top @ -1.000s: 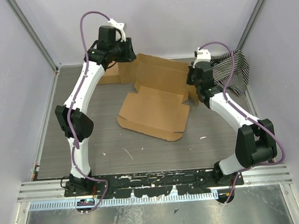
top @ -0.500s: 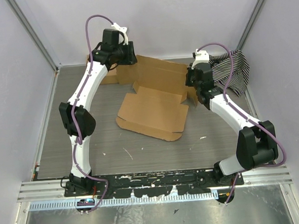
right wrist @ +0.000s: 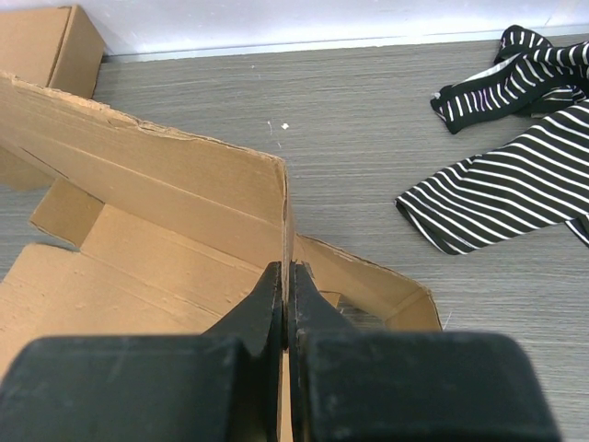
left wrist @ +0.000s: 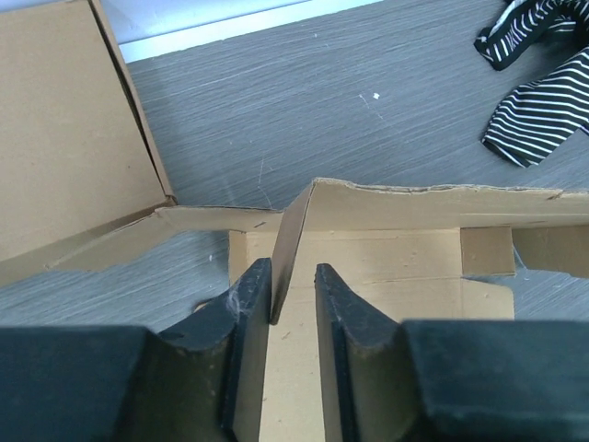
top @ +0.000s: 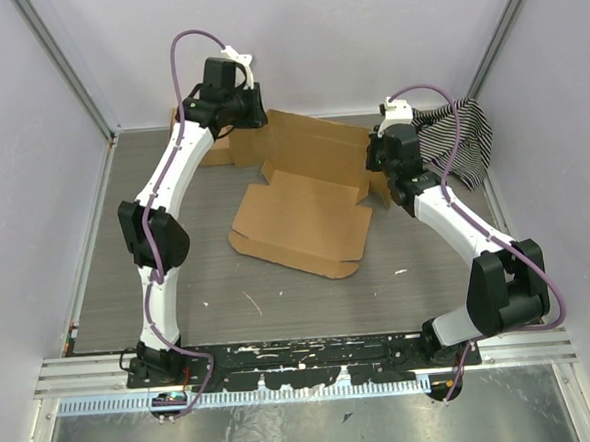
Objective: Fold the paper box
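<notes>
Toward the middle of the grey, grained surface (top: 209, 286) the paper box (top: 300, 226) lies half formed, its nearest panel flat: plain brown corrugated board with rough die-cut edges. Behind that, the right jaws are pinched tight on its upright side wall, while the left jaws stand partly apart astride a raised flap, one finger (left wrist: 247, 308) touching it. Raising the sides seems the step in hand; next the left needs a firm pinch. Farther back sit a smaller box (left wrist: 64, 120) and a limp striped cloth (top: 471, 150).
</notes>
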Available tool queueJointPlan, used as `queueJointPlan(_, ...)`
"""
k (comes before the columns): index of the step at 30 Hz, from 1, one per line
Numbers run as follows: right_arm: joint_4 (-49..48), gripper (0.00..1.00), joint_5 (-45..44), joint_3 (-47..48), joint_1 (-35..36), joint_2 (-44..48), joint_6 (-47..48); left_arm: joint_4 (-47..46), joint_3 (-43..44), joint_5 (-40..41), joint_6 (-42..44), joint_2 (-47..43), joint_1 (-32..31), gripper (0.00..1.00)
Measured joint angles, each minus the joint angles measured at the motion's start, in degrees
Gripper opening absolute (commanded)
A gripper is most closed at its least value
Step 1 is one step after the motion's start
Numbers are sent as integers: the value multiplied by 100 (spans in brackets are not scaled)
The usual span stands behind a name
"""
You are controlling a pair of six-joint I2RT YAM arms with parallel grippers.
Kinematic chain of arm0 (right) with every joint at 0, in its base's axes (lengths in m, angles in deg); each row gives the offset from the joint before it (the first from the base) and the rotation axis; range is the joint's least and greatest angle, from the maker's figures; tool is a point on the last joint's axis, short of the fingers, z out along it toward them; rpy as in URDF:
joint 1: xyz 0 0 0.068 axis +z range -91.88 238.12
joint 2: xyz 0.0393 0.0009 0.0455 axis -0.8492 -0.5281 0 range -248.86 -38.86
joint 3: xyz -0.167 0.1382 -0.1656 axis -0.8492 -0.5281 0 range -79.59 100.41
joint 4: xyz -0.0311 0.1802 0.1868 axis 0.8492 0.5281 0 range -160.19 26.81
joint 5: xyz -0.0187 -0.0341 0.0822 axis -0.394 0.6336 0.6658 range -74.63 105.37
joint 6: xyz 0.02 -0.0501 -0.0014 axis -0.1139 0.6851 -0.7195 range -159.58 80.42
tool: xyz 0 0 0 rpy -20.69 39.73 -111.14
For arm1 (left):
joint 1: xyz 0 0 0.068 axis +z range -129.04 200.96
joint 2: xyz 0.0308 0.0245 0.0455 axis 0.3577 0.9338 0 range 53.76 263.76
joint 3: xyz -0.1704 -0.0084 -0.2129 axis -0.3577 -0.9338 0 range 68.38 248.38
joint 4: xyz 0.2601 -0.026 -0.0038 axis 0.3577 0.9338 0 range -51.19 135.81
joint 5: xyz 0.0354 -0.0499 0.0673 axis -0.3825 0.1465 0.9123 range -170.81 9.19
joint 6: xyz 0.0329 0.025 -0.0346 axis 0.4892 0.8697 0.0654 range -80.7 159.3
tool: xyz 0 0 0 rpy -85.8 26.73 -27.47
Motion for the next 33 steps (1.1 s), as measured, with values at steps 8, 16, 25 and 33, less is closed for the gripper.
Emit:
queueJointPlan(8, 426, 27, 157, 245, 2, -26, -7, -33, -125, -4, 2, 35, 0, 0)
queueJointPlan(16, 2339, 51, 693, 1840, 9, -651, -162, -527, -542, 11, 55, -2, 0, 0)
queueJointPlan(25, 3661, 54, 942, 3220, -380, -688, -435, -1156, -2092, 149, 125, -330, -26, 0)
queueJointPlan(33, 3866, 45, 846, 2562, -551, -619, -675, -1906, -3259, 402, 33, -942, -26, 0)
